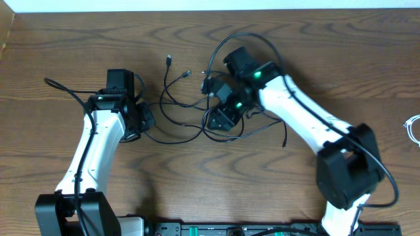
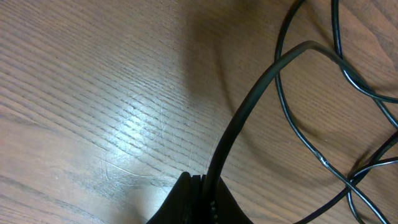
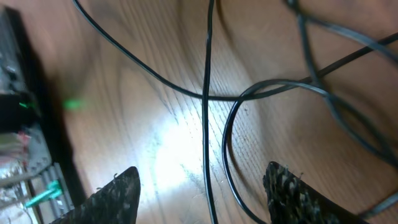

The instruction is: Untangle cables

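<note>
The black cable (image 1: 176,103) lies in loose crossing loops on the wooden table between the two arms, its two small plugs (image 1: 169,60) at the far side. My left gripper (image 1: 144,120) sits at the tangle's left end. In the left wrist view it (image 2: 200,182) is shut on a strand of the black cable (image 2: 249,106), which rises out of the jaws to the right. My right gripper (image 1: 220,118) hovers low over the tangle's right part. Its fingers (image 3: 118,196) stand apart, and two loose strands of cable (image 3: 207,93) pass between them unclamped. The white cable (image 1: 413,128) lies apart at the right edge.
The wooden table (image 1: 328,52) ends at a pale wall along the top. A black base rail (image 1: 230,229) runs along the front edge between the arm mounts. The right arm's thick black hose (image 1: 246,39) arcs above the tangle.
</note>
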{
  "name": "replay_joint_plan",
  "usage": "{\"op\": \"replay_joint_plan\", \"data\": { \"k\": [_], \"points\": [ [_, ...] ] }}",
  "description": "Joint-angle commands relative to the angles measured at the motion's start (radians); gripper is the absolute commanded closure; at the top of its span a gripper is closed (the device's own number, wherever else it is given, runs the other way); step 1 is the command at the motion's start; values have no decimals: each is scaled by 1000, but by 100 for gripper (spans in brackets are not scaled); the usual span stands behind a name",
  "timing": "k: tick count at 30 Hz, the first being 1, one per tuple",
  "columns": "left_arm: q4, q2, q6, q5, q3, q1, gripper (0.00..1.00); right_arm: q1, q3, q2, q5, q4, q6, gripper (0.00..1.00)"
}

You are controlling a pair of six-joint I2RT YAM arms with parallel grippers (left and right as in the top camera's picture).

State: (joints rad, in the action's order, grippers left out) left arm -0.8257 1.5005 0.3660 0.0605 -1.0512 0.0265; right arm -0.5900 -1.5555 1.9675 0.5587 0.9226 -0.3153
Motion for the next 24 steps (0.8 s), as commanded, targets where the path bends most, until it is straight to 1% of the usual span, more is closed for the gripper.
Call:
{"op": "replay_joint_plan", "data": {
  "k": [1,5,8,13,15,16,19,20,22,24],
  "points": [
    [0,-11,5,-17,0,5,93,-48,-2,48,-79,1,-31,39],
    [0,-11,5,-17,0,5,93,-98,-2,84,-90,-3,-42,37],
    [0,-11,5,-17,0,5,92,-119,-2,95,-129,-8,-41,38],
    [-1,-11,5,-17,0,5,93,-143,0,97,-198,-10,-40,47],
    [-1,-11,5,-17,0,5,93,-147,0,97,-213,-10,-38,48],
    [-2,-11,5,-17,0,5,92,-149,2,97,-229,-10,-37,50],
    [-4,-11,5,-17,0,5,92,-151,9,97,-244,-11,-37,59],
    [-4,-11,5,-17,0,5,93,-151,11,97,-245,-11,-37,64],
    [-4,-11,5,-17,0,5,93,-151,13,97,-246,-14,-37,75],
    [-4,-11,5,-17,0,5,93,-151,13,97,-254,-18,-35,94]
  ]
}}
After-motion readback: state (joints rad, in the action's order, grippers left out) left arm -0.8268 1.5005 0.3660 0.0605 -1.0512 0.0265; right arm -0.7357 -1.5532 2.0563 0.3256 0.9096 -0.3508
